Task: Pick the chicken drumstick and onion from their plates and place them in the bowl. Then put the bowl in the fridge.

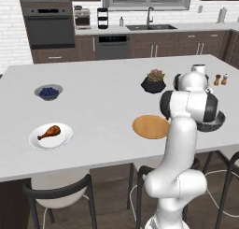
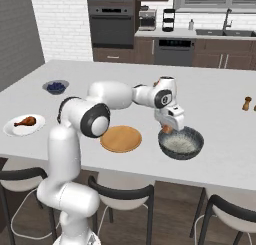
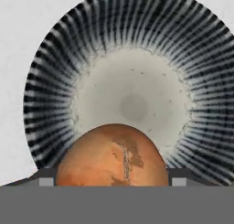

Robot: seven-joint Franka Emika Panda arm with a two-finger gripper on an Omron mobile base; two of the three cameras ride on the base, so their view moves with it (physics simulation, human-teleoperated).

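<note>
1. The gripper [image 2: 168,129] hangs over the bowl [image 2: 192,145], near its left rim in the right base view, with the arm stretched out across the counter [image 2: 210,96].
2. The jaws stand wide and clamp the onion [image 3: 112,157] between them; in the hand view the onion sits between the two finger tips [image 3: 45,177], directly above the bowl's pale speckled inside.
3. In the right base view the onion [image 2: 166,129] shows as a small orange-brown ball at the fingers, above the bowl's floor and not resting on it.
4. The bowl stands on the counter just right of the tan plate [image 2: 121,138], close but apart from it. That plate is bare.
5. The drumstick [image 1: 50,132] lies on the white plate [image 1: 63,138] at the counter's near left edge, well apart from the bowl.
6. A small bowl of blueberries [image 1: 48,92] sits behind the white plate.
7. A potted succulent [image 1: 154,81] stands behind the tan plate [image 1: 150,127], and two shakers [image 1: 220,79] stand at the far right.
</note>
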